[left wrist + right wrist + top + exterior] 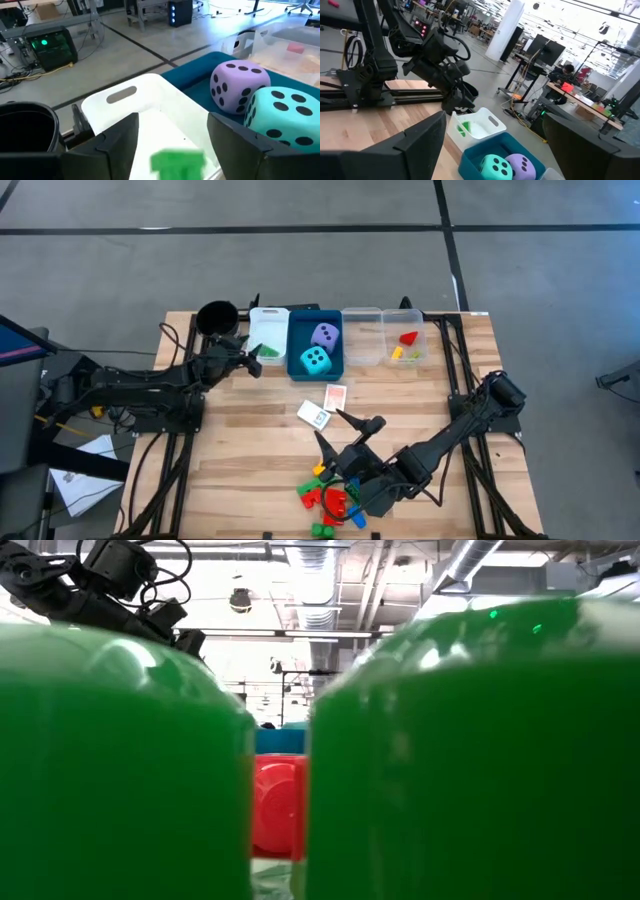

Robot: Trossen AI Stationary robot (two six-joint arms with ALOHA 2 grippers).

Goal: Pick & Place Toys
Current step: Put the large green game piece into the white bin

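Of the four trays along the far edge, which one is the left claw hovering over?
The white tray, the leftmost, beside the black cup. The left claw is open above it, over a green brick; the others hold dice or are clear.

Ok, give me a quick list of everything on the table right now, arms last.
Dice: two, lavender and cyan, in the blue tray.
Green brick: one, in the white tray, under the left end effector.
Clear trays: two, at the far right; the nearer one looks empty, the other holds red, yellow and green pieces.
Card packs: two, one reddish, one white, mid-table.
Loose bricks: many, red, green, yellow, blue, near front edge.
Black cup: one, far left.
Left end effector: open, over the white tray.
Right end effector: open, above the loose bricks.
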